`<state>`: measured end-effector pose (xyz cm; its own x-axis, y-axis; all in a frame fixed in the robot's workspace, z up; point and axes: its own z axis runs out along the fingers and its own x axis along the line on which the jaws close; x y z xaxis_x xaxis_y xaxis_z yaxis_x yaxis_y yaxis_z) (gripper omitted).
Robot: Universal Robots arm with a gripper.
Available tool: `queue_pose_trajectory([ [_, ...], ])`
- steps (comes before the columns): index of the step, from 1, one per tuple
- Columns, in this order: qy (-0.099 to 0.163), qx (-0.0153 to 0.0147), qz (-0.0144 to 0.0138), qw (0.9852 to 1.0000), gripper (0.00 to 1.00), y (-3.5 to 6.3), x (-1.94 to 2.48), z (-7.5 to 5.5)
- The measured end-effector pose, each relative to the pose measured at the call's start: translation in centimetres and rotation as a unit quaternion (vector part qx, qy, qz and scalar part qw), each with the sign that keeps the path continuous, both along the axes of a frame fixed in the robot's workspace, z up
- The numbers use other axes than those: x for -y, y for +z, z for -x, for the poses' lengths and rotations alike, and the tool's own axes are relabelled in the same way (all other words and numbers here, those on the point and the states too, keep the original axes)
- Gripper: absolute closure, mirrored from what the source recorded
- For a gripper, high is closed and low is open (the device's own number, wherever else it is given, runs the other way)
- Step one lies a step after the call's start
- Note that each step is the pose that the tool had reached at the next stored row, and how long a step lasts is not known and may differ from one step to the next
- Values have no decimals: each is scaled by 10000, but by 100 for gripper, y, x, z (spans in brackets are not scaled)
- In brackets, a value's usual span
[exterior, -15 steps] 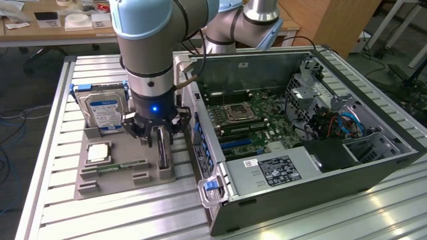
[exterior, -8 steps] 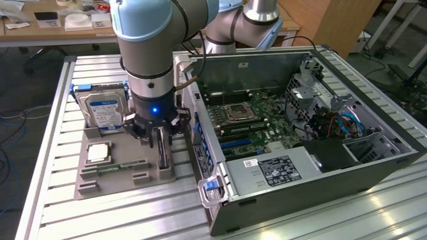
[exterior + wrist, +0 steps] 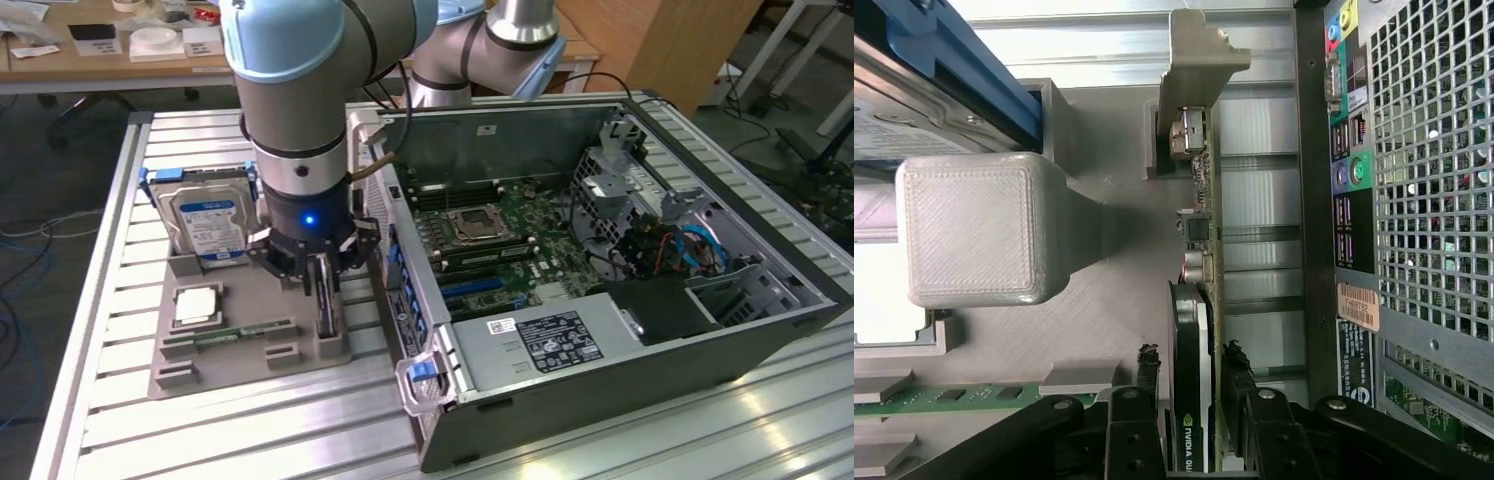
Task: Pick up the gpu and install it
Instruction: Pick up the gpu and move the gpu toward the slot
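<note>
The gpu stands on its long edge in a slot at the exterior view's right side of a grey holder tray. My gripper has come straight down over it, one finger on each side of the card. In the wrist view the gpu shows a black fan face and a thin board edge, with its metal bracket at the far end. My gripper straddles it. The fingertips sit very near both faces, and a narrow dark gap still shows.
The tray also holds a silver hard drive with a blue label, a processor chip and a green memory stick. The open computer case lies just to the exterior view's right, its rear panel close beside the card.
</note>
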<state>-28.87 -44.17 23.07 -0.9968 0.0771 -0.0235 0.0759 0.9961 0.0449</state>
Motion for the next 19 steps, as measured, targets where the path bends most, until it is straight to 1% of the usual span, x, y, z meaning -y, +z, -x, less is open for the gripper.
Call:
queue_pose_trajectory([
  [2,0,0,-1,10000,61,-1,0,-15],
  [19,0,-1,0,10000,61,0,-8,-16],
])
